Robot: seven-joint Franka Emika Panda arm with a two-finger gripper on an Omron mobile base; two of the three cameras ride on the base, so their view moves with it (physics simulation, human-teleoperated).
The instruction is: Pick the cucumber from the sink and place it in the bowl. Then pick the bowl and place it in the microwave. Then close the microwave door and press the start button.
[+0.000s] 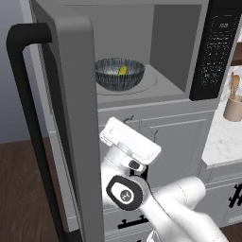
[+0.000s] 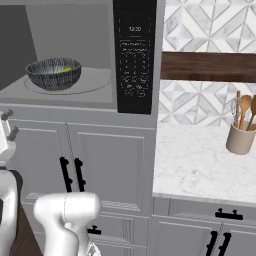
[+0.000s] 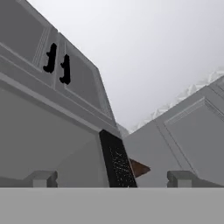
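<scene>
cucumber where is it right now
The small yellow cucumber lies inside the wide blue-grey streaked bowl, which sits on the left of the floor of the open grey microwave, left of its black keypad panel.

Microwave (image 2: 75, 55) keypad panel (image 2: 134, 55) display: "12:20" (key labels too small).

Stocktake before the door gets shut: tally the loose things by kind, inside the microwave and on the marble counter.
Bowl: 1
Cucumber, lying in the bowl: 1
Utensil holder on the counter: 1
Total: 3
</scene>
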